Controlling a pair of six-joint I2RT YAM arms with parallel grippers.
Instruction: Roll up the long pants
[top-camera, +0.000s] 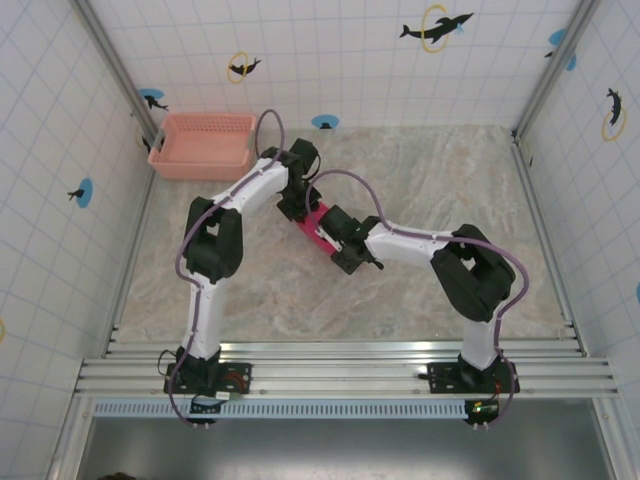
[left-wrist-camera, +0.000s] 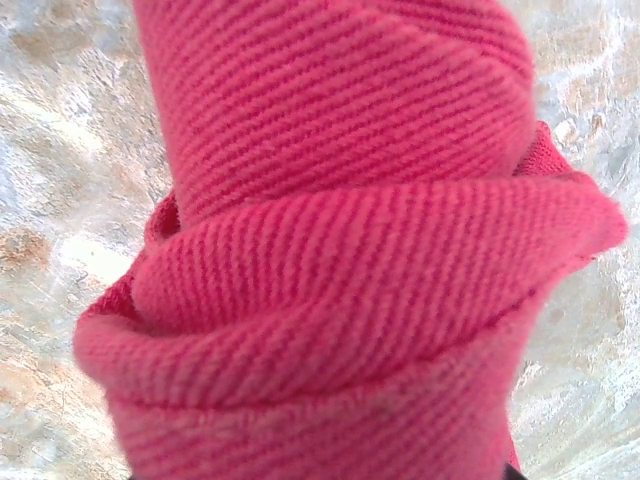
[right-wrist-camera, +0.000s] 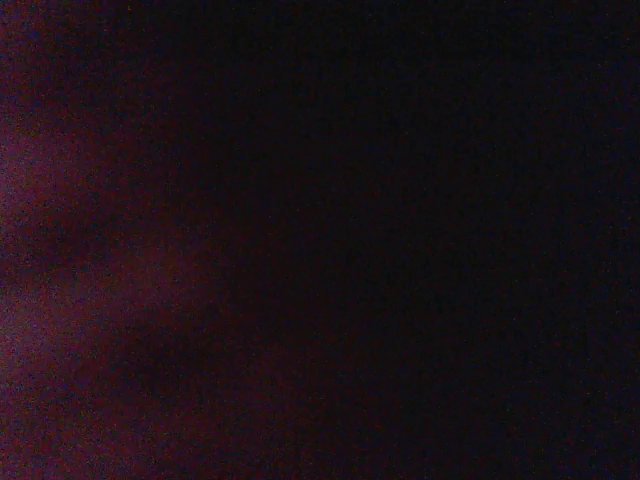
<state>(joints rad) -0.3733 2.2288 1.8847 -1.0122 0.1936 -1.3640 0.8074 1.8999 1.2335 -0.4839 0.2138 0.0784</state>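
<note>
I see the long pants (top-camera: 313, 218) bundled mid-table, left gripper (top-camera: 298, 208) at their 10 o'clock, right gripper (top-camera: 330, 240) at 4. The left gripper's jaws are held apart by the pants; I cannot tell whether the right's are apart. An uneven release could unroll them.

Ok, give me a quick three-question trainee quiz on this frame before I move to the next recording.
1. True or false: the long pants lie spread out flat.
2. Where is the basket? A) far left corner B) near right corner C) on the pants
3. Fill in: the left claw and right claw are both at the ____.
Key: 1 false, bunched into a compact roll; 2 A; 3 pants.
</note>
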